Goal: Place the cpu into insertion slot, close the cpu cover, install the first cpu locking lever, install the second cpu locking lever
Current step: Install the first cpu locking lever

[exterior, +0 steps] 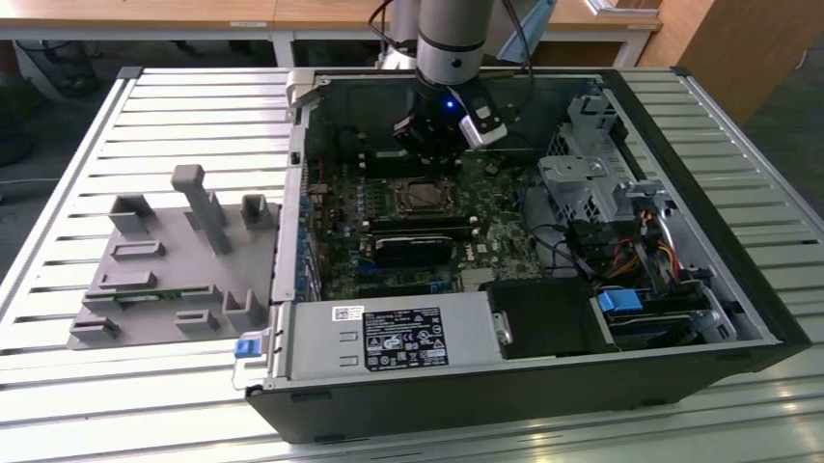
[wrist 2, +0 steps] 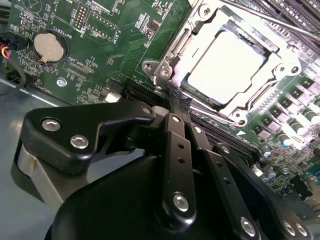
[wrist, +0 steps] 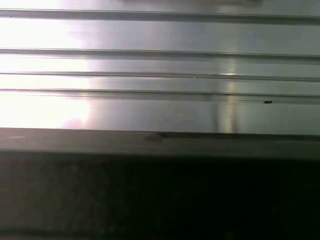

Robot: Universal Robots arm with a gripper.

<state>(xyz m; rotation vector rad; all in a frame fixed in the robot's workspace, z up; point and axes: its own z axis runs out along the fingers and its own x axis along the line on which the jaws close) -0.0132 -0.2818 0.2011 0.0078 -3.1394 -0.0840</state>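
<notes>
— Any writing to be read?

— A white label [exterior: 347, 313] and a larger dark sticker [exterior: 409, 340] lie on the grey power supply [exterior: 386, 338] at the front of the open computer case [exterior: 541, 386]; their print is too small to make out. In the second wrist view a round coin battery [wrist 2: 50, 46] sits on the green board [wrist 2: 115, 45] with tiny white lettering around it.

— Where is the chip?

— The cpu [wrist 2: 226, 67] lies flat in the insertion slot [wrist 2: 197, 95], silvery face up. The cpu cover [wrist 2: 272, 55] is down around it, its window framing the chip. A thin metal lever [wrist 2: 265, 19] runs along one side of the socket.

— And the hand?

— The hand [wrist 2: 172, 102] has its two black fingers [wrist 2: 180, 150] drawn together, nothing between them, tips just beside a corner of the socket frame. In the exterior view the hand [exterior: 431, 159] hangs over the board just behind the socket [exterior: 423, 196].

— Anything else?

— A grey holder [exterior: 180, 260] stands on the slatted metal bench [exterior: 77, 405], on the exterior view's left of the case.
</notes>
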